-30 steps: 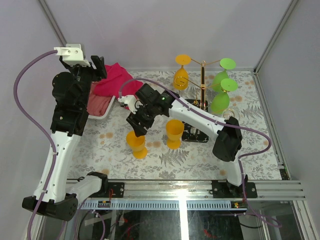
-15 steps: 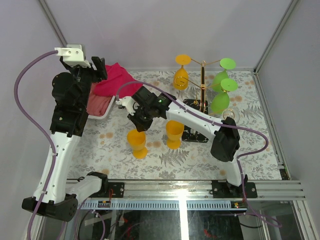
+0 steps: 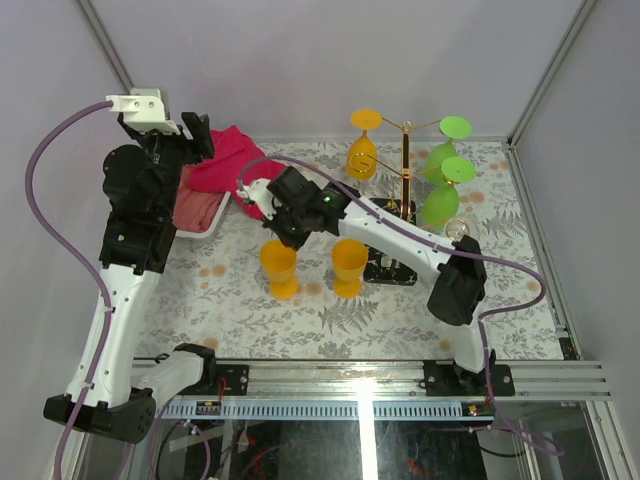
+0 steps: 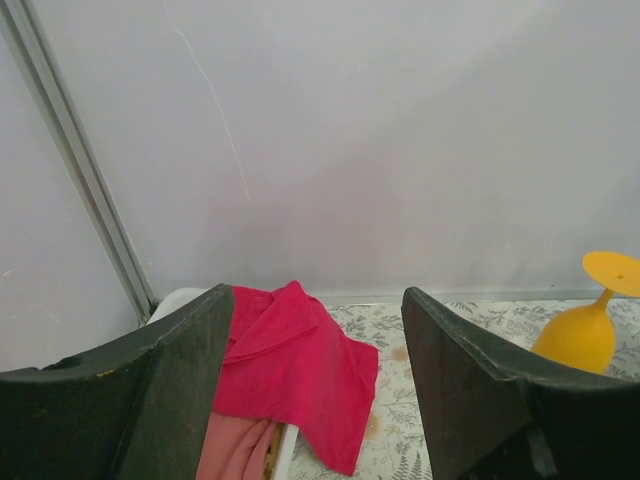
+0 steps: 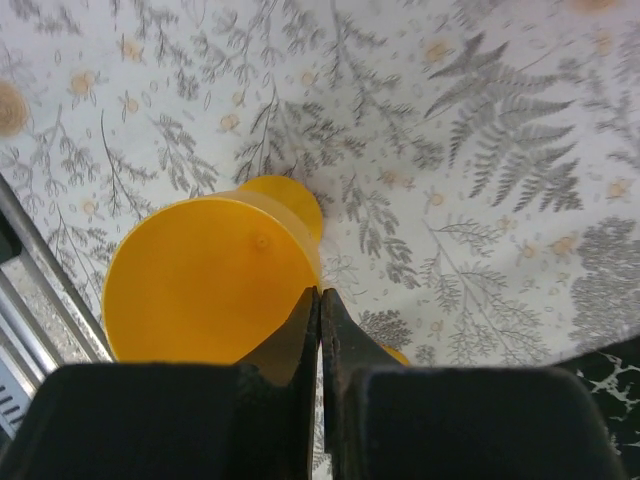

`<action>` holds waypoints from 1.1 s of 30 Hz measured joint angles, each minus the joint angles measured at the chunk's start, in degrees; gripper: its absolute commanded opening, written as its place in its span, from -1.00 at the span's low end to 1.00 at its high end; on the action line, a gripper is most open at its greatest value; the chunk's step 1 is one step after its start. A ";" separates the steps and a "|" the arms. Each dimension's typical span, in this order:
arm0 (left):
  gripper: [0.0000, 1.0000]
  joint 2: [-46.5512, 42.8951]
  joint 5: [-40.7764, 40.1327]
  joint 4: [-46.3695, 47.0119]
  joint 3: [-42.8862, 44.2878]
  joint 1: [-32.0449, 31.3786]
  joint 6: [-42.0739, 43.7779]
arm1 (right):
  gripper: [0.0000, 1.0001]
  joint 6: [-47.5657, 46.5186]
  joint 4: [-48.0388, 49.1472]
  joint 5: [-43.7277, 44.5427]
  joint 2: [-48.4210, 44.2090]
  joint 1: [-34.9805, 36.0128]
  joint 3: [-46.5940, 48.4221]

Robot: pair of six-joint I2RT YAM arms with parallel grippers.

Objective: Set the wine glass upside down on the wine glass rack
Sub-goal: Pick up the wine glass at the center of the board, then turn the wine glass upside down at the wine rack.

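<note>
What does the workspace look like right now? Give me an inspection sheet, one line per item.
Surface: fern-print cloth, lying flat.
Job's things: wine glass rack upright at the rear right, with one orange glass and two green glasses hung upside down. Two orange goblets stand upright on the cloth, the left goblet and the right goblet.
Clutter: pink cloth in a white tray, rear left.
Claws: right claw shut on the left goblet's rim. Left claw open, empty, raised at the rear left.
Cables: purple cable loops along each arm, no snag seen.
Surroundings: pale walls, metal corner posts, rail at the near edge.
</note>
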 measured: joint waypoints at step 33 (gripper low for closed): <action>0.66 8.85 -2.91 1.07 -2.14 0.00 -60.11 | -1.00 -12.28 65.99 6.40 -26.49 -10.93 -27.56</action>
